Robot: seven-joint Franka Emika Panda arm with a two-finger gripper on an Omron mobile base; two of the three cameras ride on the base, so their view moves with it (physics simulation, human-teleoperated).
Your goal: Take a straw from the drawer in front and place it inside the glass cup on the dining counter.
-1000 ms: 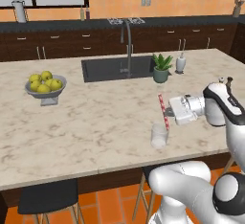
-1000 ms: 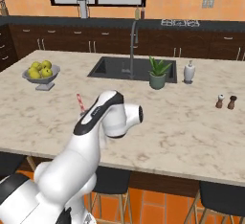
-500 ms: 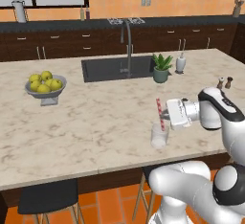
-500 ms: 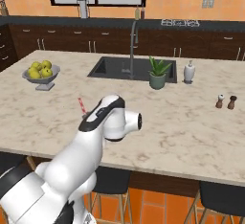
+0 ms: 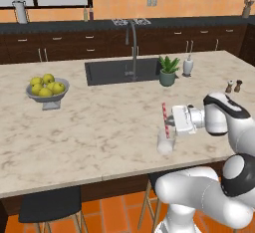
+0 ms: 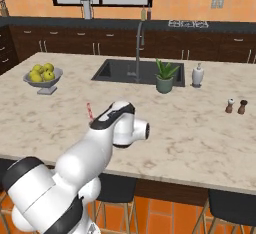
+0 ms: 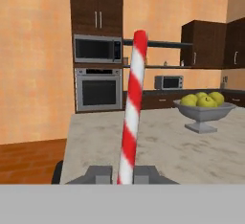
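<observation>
Judging by the scene, retrieval is done: the straw (image 5: 165,120) is clamped upright in the gripper (image 5: 170,123) directly above the glass cup (image 5: 165,142) on the dining counter (image 5: 99,127). Lowering and release remain.

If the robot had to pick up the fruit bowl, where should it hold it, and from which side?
Best at the rim of the fruit bowl, coming from above with one of the fingers inside and one outside. The bowl is wide, piled with fruit, and stands on a narrow foot, so a side grip looks unlikely to fit.
</observation>
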